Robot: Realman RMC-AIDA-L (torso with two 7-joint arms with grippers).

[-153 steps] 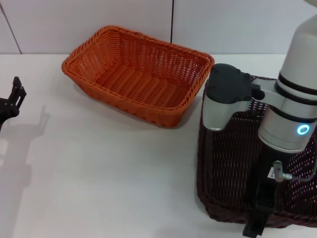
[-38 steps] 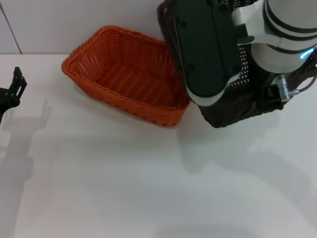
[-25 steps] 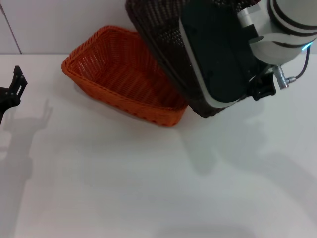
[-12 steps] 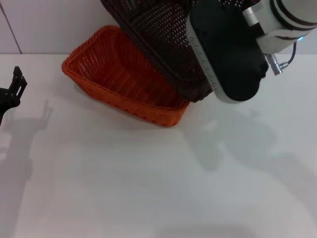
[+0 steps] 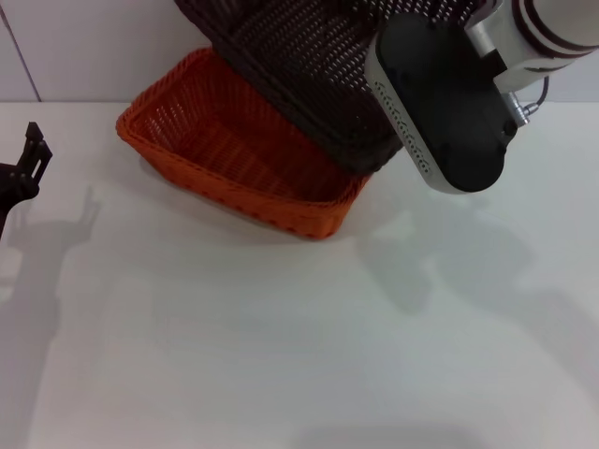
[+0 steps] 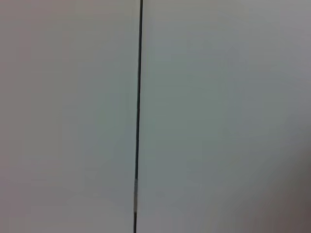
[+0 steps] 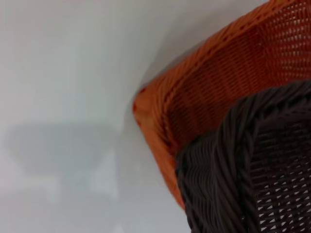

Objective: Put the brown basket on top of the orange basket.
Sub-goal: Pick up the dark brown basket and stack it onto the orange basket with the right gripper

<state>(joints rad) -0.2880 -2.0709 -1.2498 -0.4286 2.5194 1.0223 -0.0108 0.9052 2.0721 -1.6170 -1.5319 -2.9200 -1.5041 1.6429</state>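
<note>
The brown basket (image 5: 299,56) hangs tilted in the air, carried by my right arm. Its lower corner hangs above the far right part of the orange basket (image 5: 215,140), which stands on the white table (image 5: 234,318). My right gripper is hidden behind its black wrist housing (image 5: 449,103), at the brown basket's right end. The right wrist view shows the brown basket's braided rim (image 7: 252,165) over the orange basket's corner (image 7: 214,77). My left gripper (image 5: 28,159) is parked at the table's far left, open and empty.
A white wall with dark vertical seams (image 5: 7,37) stands just behind the orange basket. The left wrist view shows only wall with one seam (image 6: 138,116). The arm's shadow lies on the table to the right of the orange basket.
My right arm has lifted the brown basket off the table at the right and carried it left and back, so that it now hangs over the orange basket. The left arm has not moved.
</note>
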